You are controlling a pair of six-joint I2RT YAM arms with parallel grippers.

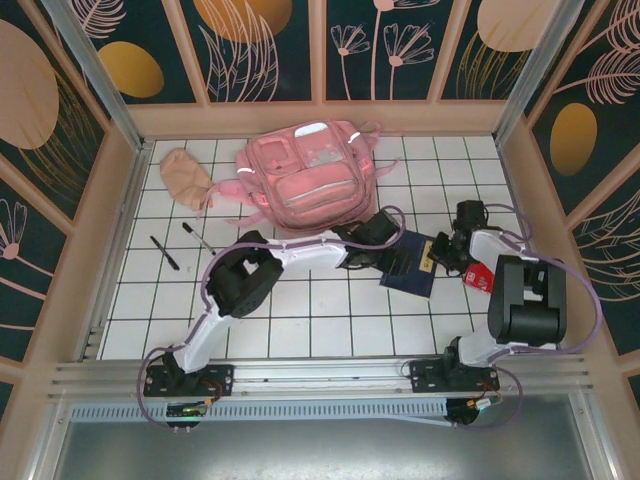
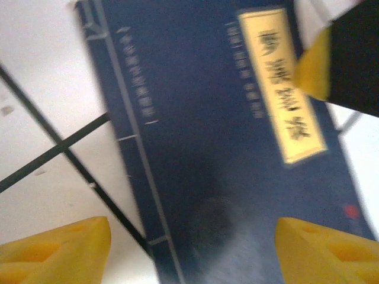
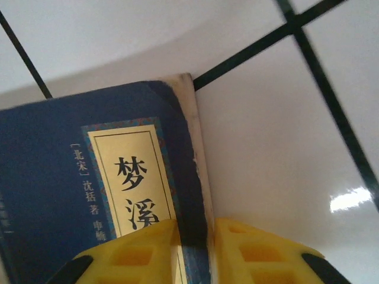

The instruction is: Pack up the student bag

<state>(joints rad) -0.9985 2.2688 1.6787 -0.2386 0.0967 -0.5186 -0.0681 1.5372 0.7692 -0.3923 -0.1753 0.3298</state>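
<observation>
The student bag (image 1: 305, 178), pink with pale strips, lies flat at the back middle of the tiled table. In front of it lies a dark blue book (image 1: 412, 264) with a yellow title label (image 2: 283, 83). My left gripper (image 1: 378, 250) hovers over the book's left part, open, its yellow fingers (image 2: 56, 248) wide apart with the cover (image 2: 201, 148) below them. My right gripper (image 1: 447, 250) is shut on the book's right edge (image 3: 192, 177). One finger lies on the cover and the other against the page edge. Its yellow fingertip (image 2: 314, 65) also shows in the left wrist view.
A peach cloth pouch (image 1: 186, 178) lies at the back left. Two black pens (image 1: 165, 252) (image 1: 197, 237) lie on the tiles left of the arms. A red object (image 1: 478, 275) sits beside the right arm. Wooden walls (image 1: 95, 250) close in the table.
</observation>
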